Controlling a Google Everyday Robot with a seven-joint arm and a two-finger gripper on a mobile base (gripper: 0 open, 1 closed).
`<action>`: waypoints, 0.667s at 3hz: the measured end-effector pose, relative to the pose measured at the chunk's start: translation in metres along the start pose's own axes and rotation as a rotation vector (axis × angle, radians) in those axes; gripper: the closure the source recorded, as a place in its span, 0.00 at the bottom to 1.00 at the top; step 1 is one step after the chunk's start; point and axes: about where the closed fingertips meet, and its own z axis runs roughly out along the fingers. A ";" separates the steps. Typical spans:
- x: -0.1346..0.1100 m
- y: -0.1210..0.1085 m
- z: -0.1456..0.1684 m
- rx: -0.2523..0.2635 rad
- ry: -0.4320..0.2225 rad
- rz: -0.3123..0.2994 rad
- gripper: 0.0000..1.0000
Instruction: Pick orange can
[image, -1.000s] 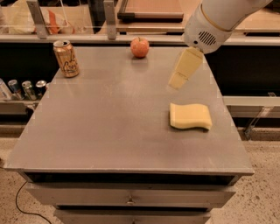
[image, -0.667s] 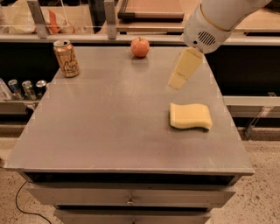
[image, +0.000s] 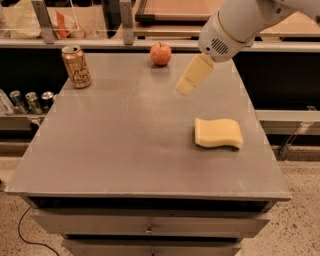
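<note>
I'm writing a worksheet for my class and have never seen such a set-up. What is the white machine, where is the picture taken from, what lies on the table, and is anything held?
The white shape at upper right is a robot arm. Its pale yellow end is the gripper, hanging above the grey table with nothing seen in it. The single camera looks down on the table from the front; its mounting is unknown. On the table are the orange can, upright at back left, a red apple at the back, and a yellow sponge at right. Small silver cans stand on a lower ledge, left.
</note>
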 end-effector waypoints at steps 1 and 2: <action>-0.036 -0.027 0.028 0.056 -0.144 0.031 0.00; -0.084 -0.047 0.056 0.088 -0.312 0.010 0.00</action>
